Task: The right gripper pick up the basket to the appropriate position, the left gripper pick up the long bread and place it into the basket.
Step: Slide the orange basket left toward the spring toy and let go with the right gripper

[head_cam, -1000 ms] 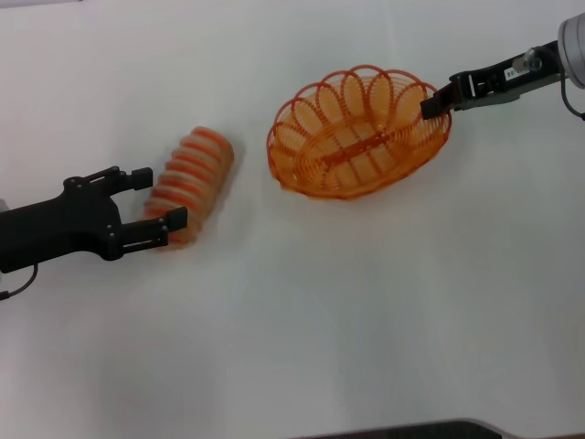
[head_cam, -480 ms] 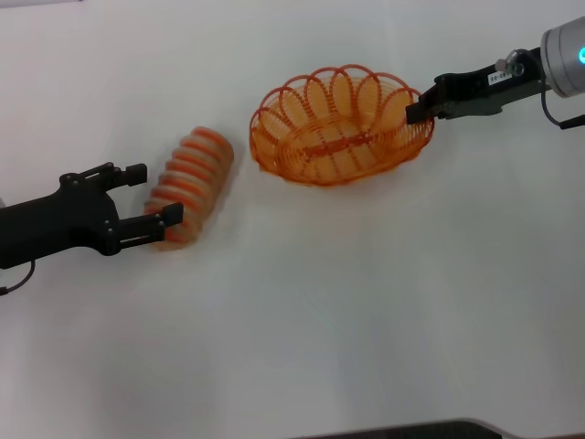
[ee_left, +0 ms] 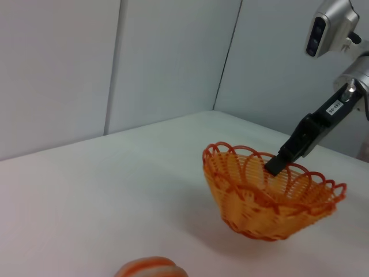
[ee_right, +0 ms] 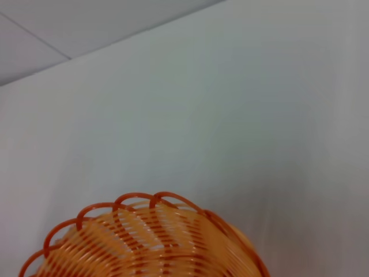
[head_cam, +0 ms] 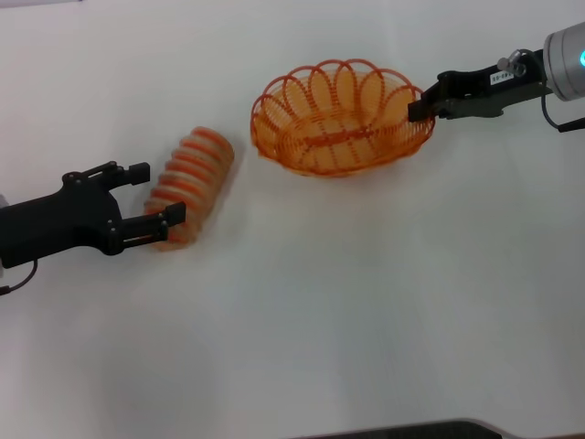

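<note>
The orange wire basket [head_cam: 340, 121] is at the far middle of the white table. My right gripper [head_cam: 419, 108] is shut on its right rim and holds it tilted, slightly off the table. In the left wrist view the basket [ee_left: 259, 202] hangs from that claw [ee_left: 274, 166] above its shadow. The right wrist view shows the basket's rim [ee_right: 144, 231] and part of its woven side. The long bread [head_cam: 194, 174], pale tan with orange ridges, lies on the table at the left. My left gripper [head_cam: 155, 195] is open at the bread's near end, one finger over the bread, the other to its left. The bread's top [ee_left: 151, 267] shows in the left wrist view.
The white table [head_cam: 347, 311] spreads around both things. A dark edge [head_cam: 411, 430] runs along the near side. Grey wall panels [ee_left: 115, 63] stand behind the table in the left wrist view.
The right gripper has carried the basket to the left and farther back, and it has turned flatter. The left gripper has shifted only slightly at the bread's end.
</note>
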{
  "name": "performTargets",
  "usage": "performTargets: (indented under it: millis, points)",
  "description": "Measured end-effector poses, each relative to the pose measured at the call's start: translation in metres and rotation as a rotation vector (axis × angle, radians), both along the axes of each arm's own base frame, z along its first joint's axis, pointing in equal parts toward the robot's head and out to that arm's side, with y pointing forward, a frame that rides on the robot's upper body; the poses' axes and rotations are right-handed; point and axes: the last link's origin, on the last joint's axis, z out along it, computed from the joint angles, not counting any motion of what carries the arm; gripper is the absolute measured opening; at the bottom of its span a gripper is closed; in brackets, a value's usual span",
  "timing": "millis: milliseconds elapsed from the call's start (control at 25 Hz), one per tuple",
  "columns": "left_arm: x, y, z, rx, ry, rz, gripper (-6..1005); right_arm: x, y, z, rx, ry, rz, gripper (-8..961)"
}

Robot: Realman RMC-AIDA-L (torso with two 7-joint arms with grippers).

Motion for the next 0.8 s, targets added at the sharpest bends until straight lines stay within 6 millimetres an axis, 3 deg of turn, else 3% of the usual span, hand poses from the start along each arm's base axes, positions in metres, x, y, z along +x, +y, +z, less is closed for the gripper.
performTargets:
  millis: [800]
  points:
    - [0.0015, 0.0034, -0.0028, 0.007, 0.01, 0.001, 840, 0.0007, 0.0021, -0.0005, 0.041, 0.062, -0.049, 90]
